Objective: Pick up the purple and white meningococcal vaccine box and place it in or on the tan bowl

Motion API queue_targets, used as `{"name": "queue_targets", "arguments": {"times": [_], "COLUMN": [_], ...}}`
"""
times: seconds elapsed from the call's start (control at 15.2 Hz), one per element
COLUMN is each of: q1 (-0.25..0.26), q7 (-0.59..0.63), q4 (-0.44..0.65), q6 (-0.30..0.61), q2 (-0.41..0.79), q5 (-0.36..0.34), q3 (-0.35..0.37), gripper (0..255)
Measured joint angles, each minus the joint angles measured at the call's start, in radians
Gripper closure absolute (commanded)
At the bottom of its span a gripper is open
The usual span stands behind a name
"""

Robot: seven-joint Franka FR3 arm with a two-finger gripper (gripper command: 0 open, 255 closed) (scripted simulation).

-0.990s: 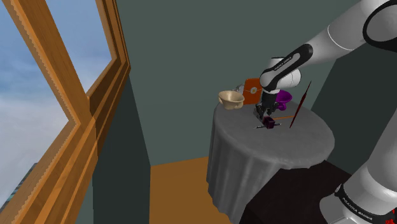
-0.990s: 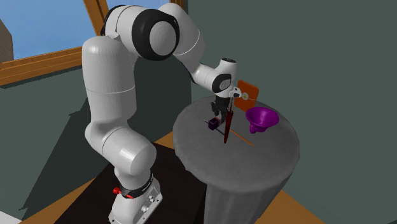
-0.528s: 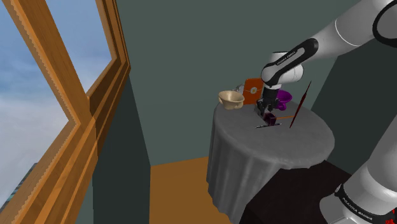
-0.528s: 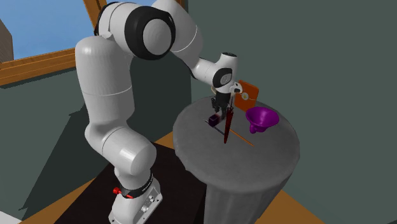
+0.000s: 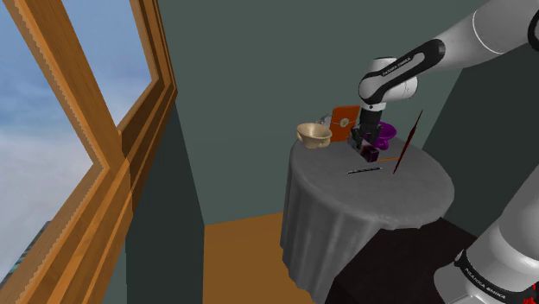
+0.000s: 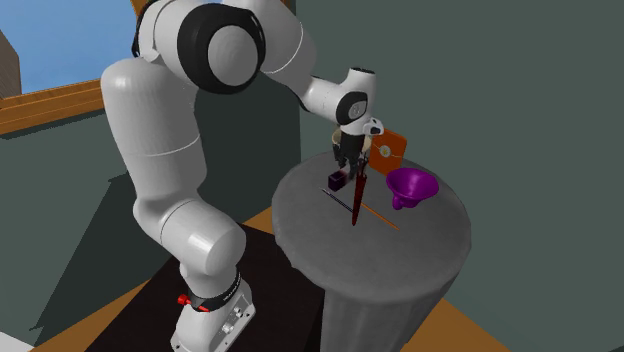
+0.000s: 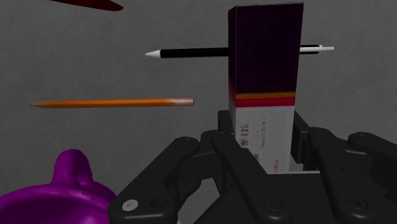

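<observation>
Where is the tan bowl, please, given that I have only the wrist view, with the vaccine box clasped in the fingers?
Observer: The tan bowl sits near the round table's edge, toward the shoulder view's left of the gripper holding the vaccine box.
Operator: Thank you; does anything stand in between?
Observer: In the shoulder view, an orange panel stands upright beside the bowl, on the gripper's side.
Operator: What lies beyond the bowl?
Observer: The table ends there; below is a wooden floor.
</observation>
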Motion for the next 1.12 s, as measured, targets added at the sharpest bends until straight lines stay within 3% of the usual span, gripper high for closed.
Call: {"name": "queue_targets", "arguments": {"times": [1.12], "q1": [0.005], "q7": [0.020], "q4": [0.108], "q6": [-0.222], "q2": [-0.117], "q5": [-0.028], "q3": [0.001], "gripper": [255]}}
